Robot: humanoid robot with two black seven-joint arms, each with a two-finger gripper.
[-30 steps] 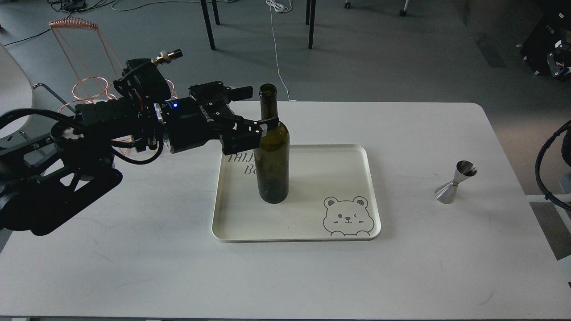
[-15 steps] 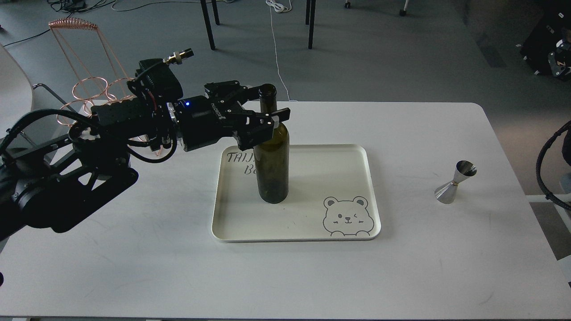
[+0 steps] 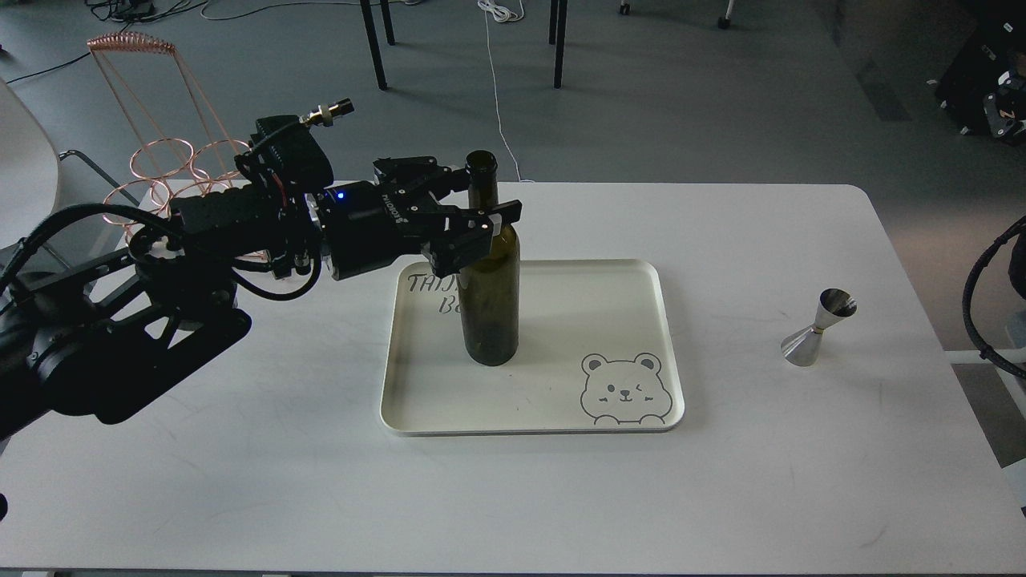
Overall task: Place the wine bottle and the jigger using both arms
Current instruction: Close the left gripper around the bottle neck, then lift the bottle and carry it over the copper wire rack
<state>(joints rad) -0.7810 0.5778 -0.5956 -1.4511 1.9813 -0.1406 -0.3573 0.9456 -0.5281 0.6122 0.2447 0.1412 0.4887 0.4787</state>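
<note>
The left pincer [image 3: 473,196] has moved in only a little: it straddles the bottle's neck, one finger [image 3: 501,213] crossing in front at the base of the neck and the other behind. The jaws look spread a little wider than the glass; whether they press on it I cannot tell. The bottle [image 3: 489,276] stands upright on the cream tray [image 3: 665,336], left of centre, exactly where it was, so nothing is lifted yet. I judge this the closing stage of a grasp on the neck; the squeeze and the lift remain. The jigger [image 3: 817,328] stands untouched on the table [image 3: 721,497], well right of the tray. The right pincer is out of view; only a cable loop shows at the right edge.
</note>
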